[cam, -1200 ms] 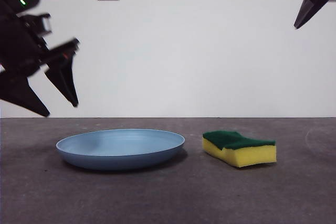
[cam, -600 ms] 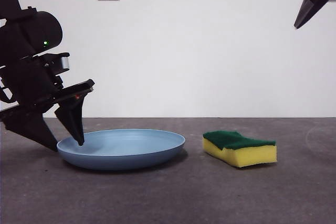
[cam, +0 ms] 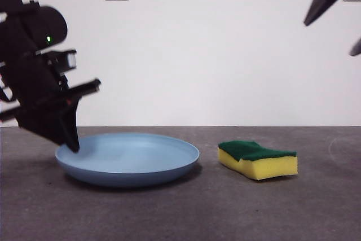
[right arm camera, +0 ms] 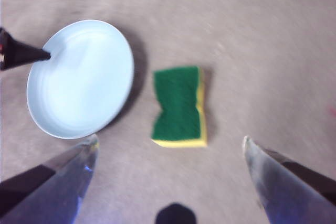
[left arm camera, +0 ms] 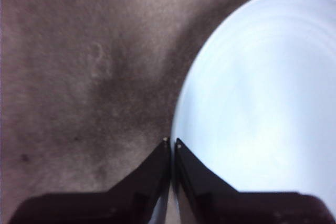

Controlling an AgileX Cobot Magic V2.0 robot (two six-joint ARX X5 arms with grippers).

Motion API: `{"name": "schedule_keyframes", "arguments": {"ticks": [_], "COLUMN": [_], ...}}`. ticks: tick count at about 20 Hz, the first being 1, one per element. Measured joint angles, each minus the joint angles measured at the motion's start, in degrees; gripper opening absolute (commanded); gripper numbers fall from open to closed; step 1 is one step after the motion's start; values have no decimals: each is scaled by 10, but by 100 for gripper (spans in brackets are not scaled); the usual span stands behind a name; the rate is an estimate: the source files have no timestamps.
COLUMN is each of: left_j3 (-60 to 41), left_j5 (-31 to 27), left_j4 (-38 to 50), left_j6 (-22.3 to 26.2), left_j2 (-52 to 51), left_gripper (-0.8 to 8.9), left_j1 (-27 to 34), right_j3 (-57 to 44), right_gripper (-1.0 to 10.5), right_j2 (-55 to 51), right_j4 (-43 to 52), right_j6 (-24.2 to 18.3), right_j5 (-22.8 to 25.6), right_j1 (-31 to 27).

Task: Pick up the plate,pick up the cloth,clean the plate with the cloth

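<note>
Left gripper (cam: 72,146) at left of front frame, jaws pinched nearly closed on plate (cam: 128,158) rim, 1 jaw either side of edge; gripped side appears slightly raised off grey table (cam: 186,213). Light-blue plate sits lower left of centre. Cloth (cam: 258,160), a yellow sponge with green top, lies flat on table right of plate, apart from it. Right gripper (right arm camera: 170,145) high at upper right of front frame, jaws spread wide, empty, above sponge.
</note>
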Motion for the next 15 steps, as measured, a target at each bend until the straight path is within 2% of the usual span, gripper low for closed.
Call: {"name": "schedule_keyframes", "arguments": {"ticks": [4, 7, 11, 15], "left_j3": [45, 75, 85, 85], "left_j5": [-2, -2, -22, -29], "left_j4": [-48, -97, -144, -196], "left_j6": [12, 20, 27, 34], "left_j2": [-103, -179, -263, -306], "left_gripper": [-8, -8, -8, -8], "left_j1": [-4, -4, -4, -4], "right_j3": [14, 40, 80, 92], "right_gripper": [466, 373, 373, 373], "right_j2": [54, 119, 203, 278], "right_j4": [19, 20, 46, 84], "right_j6": [-1, -24, -60, -73], "right_j5": [69, 114, 131, 132], "right_j1": [70, 108, 137, 141]}}
